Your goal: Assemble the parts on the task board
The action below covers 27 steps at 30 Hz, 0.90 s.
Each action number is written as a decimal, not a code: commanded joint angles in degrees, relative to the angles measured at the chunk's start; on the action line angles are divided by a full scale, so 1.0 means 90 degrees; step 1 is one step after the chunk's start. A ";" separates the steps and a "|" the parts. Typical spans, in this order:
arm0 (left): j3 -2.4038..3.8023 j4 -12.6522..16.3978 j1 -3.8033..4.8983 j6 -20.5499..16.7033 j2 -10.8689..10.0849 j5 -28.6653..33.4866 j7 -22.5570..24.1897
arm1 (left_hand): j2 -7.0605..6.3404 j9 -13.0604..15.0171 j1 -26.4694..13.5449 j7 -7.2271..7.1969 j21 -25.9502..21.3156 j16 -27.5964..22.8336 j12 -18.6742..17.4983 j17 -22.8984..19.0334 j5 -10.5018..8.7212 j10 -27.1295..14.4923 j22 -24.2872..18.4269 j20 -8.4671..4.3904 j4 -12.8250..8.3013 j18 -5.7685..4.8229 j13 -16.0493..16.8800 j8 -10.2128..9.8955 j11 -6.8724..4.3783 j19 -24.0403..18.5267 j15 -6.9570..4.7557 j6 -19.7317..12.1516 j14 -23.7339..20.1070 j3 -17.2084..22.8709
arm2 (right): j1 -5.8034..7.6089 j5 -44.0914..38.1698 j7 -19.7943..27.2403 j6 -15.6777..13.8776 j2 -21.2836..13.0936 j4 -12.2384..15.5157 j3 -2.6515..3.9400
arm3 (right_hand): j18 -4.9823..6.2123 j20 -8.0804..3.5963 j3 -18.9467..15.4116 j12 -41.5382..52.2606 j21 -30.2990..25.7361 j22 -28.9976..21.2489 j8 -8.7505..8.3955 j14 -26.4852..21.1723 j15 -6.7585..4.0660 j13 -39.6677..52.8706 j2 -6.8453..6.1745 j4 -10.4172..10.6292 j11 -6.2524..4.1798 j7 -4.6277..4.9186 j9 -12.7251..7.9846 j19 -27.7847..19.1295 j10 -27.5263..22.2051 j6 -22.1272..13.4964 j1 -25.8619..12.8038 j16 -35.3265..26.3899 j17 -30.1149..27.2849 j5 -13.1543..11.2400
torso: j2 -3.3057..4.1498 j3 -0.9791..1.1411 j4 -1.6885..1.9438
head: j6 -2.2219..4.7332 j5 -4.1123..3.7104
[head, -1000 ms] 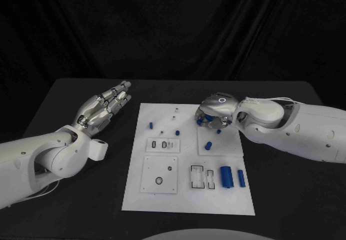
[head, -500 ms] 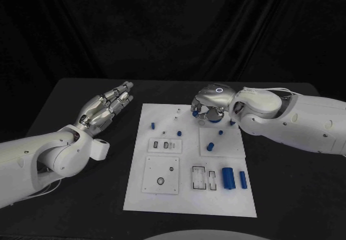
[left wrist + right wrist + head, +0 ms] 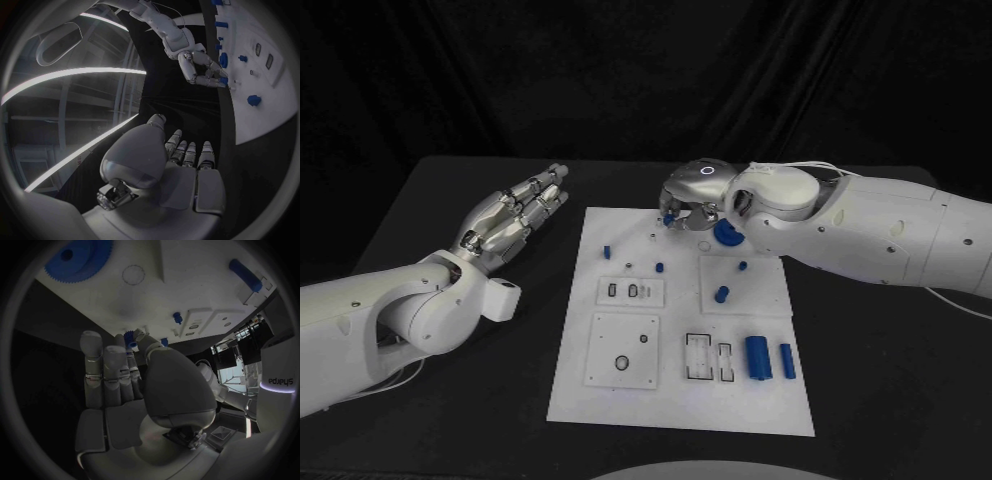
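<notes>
Right hand (image 3: 692,196) is positioned over the far edge of the task board (image 3: 678,400), fingertips pinching a small blue part (image 3: 130,338). Left hand (image 3: 514,213) is open beside the board, fingers extended, holding nothing.

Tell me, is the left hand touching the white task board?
Apart. In the head view, the left hand is open over the black table, and a strip of bare table separates it from the left edge of the task board.
</notes>
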 commanded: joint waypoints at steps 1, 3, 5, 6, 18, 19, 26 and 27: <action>0.0006 0.0005 0.0016 0.0074 0.0022 0.0028 0.0916 | 0.0010 0.0006 0.0072 0.0021 -0.0022 -0.0023 0.0040 -0.0007 0.0025 -0.0006 -0.0010 0.0057 -0.0012 0.0033 0.0008 0.0021 0.0060 0.0004 0.0043 0.0043 -0.0003 0.0038 | 0.0012 0.0052 -0.0064 0.0129 0.0151 -0.0171 0.0004 | -0.0052 0.0000 0.0013 -0.0045 0.0014 0.0003 -0.0027 0.0035 0.0003 -0.0010 0.0018 0.0030 0.0002 -0.0237 0.0398 0.0019 0.0030 0.0240 -0.0026 0.0040 0.0007 0.0016 | 0.0017 -0.0010 0.0029 | 0.0013 -0.0046; 0.0006 0.0002 0.0016 0.0078 0.0034 0.0028 0.0906 | 0.0009 0.0006 0.0071 0.0022 -0.0022 -0.0023 0.0042 -0.0007 0.0025 -0.0005 -0.0010 0.0061 -0.0012 0.0034 0.0008 0.0021 0.0063 0.0004 0.0047 0.0044 -0.0003 0.0039 | 0.0012 0.0068 -0.0037 0.0121 0.0265 -0.0298 0.0004 | -0.0053 0.0003 0.0021 -0.0053 0.0021 0.0014 -0.0035 0.0034 0.0006 -0.0011 0.0016 0.0034 0.0005 -0.0233 0.0398 0.0018 0.0023 0.0233 -0.0024 0.0040 0.0008 0.0027 | 0.0019 -0.0010 0.0028 | 0.0015 -0.0047; 0.0006 0.0000 0.0016 0.0081 0.0039 0.0028 0.0899 | 0.0009 0.0006 0.0071 0.0022 -0.0022 -0.0023 0.0042 -0.0007 0.0025 -0.0005 -0.0010 0.0061 -0.0012 0.0034 0.0008 0.0021 0.0063 0.0004 0.0047 0.0044 -0.0003 0.0039 | 0.0012 0.0080 -0.0020 0.0114 0.0336 -0.0382 0.0004 | -0.0046 0.0012 0.0051 -0.0073 0.0000 0.0005 -0.0065 0.0024 0.0016 -0.0013 0.0006 0.0042 0.0019 -0.0215 0.0398 -0.0007 -0.0009 0.0204 -0.0012 0.0032 0.0001 0.0067 | 0.0017 -0.0010 0.0028 | 0.0015 -0.0040; 0.0006 0.0000 0.0016 0.0083 0.0043 0.0028 0.0894 | 0.0009 0.0006 0.0071 0.0022 -0.0022 -0.0023 0.0042 -0.0007 0.0025 -0.0005 -0.0010 0.0061 -0.0012 0.0034 0.0008 0.0021 0.0063 0.0004 0.0047 0.0044 -0.0003 0.0039 | 0.0011 0.0087 -0.0008 0.0105 0.0379 -0.0436 0.0004 | -0.0046 0.0012 0.0051 -0.0073 0.0000 0.0005 -0.0065 0.0024 0.0016 -0.0013 0.0006 0.0042 0.0019 -0.0215 0.0398 -0.0007 -0.0009 0.0204 -0.0012 0.0032 0.0001 0.0067 | 0.0020 -0.0012 0.0029 | 0.0016 -0.0037; 0.0006 -0.0028 0.0016 0.0114 0.0070 0.0028 0.0852 | 0.0008 0.0006 0.0069 0.0025 -0.0022 -0.0023 0.0041 -0.0007 0.0025 -0.0004 -0.0010 0.0068 -0.0013 0.0035 0.0008 0.0022 0.0067 0.0004 0.0052 0.0045 -0.0003 0.0042 | 0.0007 0.0108 0.0042 0.0016 0.0514 -0.0651 0.0004 | -0.0034 0.0042 0.0136 -0.0087 -0.0045 0.0001 -0.0155 -0.0032 0.0054 -0.0016 -0.0014 0.0072 0.0065 -0.0161 0.0397 -0.0085 -0.0125 0.0112 0.0006 -0.0024 -0.0057 0.0154 | 0.0018 -0.0011 0.0028 | 0.0010 -0.0032; 0.0006 -0.0028 0.0016 0.0121 0.0077 0.0028 0.0850 | 0.0009 0.0006 0.0067 0.0027 -0.0022 -0.0023 0.0041 -0.0007 0.0024 -0.0004 -0.0010 0.0072 -0.0013 0.0036 0.0008 0.0022 0.0069 0.0004 0.0055 0.0045 -0.0003 0.0043 | 0.0007 0.0108 0.0040 0.0031 0.0514 -0.0655 0.0004 | -0.0034 0.0042 0.0136 -0.0087 -0.0045 0.0001 -0.0155 -0.0032 0.0054 -0.0016 -0.0014 0.0072 0.0065 -0.0161 0.0397 -0.0085 -0.0125 0.0112 0.0006 -0.0024 -0.0057 0.0154 | 0.0019 -0.0012 0.0032 | 0.0010 -0.0036; 0.0006 -0.0034 0.0016 0.0169 0.0105 0.0028 0.0834 | 0.0013 0.0005 0.0063 0.0033 -0.0022 -0.0023 0.0040 -0.0007 0.0026 -0.0003 -0.0010 0.0088 -0.0013 0.0039 0.0007 0.0022 0.0076 0.0004 0.0066 0.0042 -0.0003 0.0051 | 0.0005 0.0189 0.0032 0.0122 0.0502 -0.0657 0.0004 | -0.0028 0.0053 0.0155 -0.0089 -0.0077 -0.0016 -0.0185 -0.0061 0.0068 -0.0016 -0.0033 0.0082 0.0080 -0.0149 0.0396 -0.0120 -0.0169 0.0077 0.0005 -0.0058 -0.0092 0.0160 | 0.0020 -0.0012 0.0024 | 0.0011 -0.0029; 0.0006 -0.0038 0.0016 0.0173 0.0106 0.0028 0.0831 | 0.0015 0.0005 0.0062 0.0037 -0.0022 -0.0023 0.0039 -0.0007 0.0025 -0.0003 -0.0010 0.0096 -0.0013 0.0041 0.0007 0.0021 0.0081 0.0004 0.0071 0.0040 -0.0003 0.0054 | 0.0005 0.0205 0.0031 0.0132 0.0498 -0.0651 0.0004 | -0.0024 0.0058 0.0164 -0.0090 -0.0095 -0.0029 -0.0198 -0.0075 0.0073 -0.0017 -0.0041 0.0085 0.0087 -0.0141 0.0395 -0.0138 -0.0191 0.0062 0.0006 -0.0078 -0.0115 0.0161 | 0.0020 -0.0012 0.0024 | 0.0011 -0.0029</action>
